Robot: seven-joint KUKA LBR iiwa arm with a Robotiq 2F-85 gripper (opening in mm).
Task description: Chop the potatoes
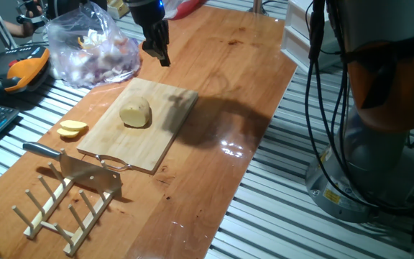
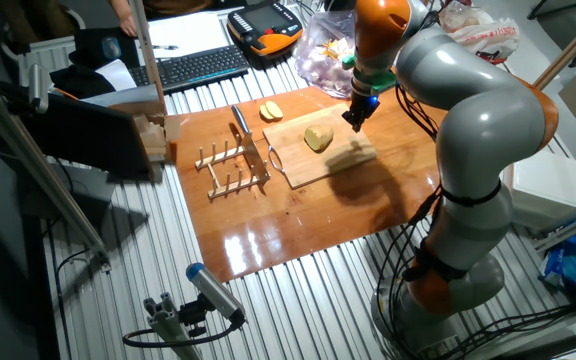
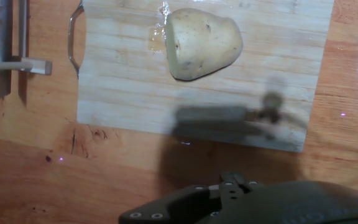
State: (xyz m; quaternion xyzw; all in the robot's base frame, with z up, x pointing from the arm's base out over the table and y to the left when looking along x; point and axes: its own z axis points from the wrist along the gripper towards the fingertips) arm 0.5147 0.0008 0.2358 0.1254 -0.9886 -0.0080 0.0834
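Wooden board bears the potato chunk — fingers above, seemingly closed.

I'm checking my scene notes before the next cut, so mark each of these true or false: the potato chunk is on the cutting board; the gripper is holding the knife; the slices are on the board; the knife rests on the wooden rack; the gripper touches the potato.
1. The potato chunk lies on the cutting board. True.
2. The gripper holds the knife. False: it hangs in the air with nothing in it.
3. The slices lie on the board. False: they lie on the table beside it.
4. The knife rests on the wooden rack. True.
5. The gripper touches the potato chunk. False: it is above and apart from it.
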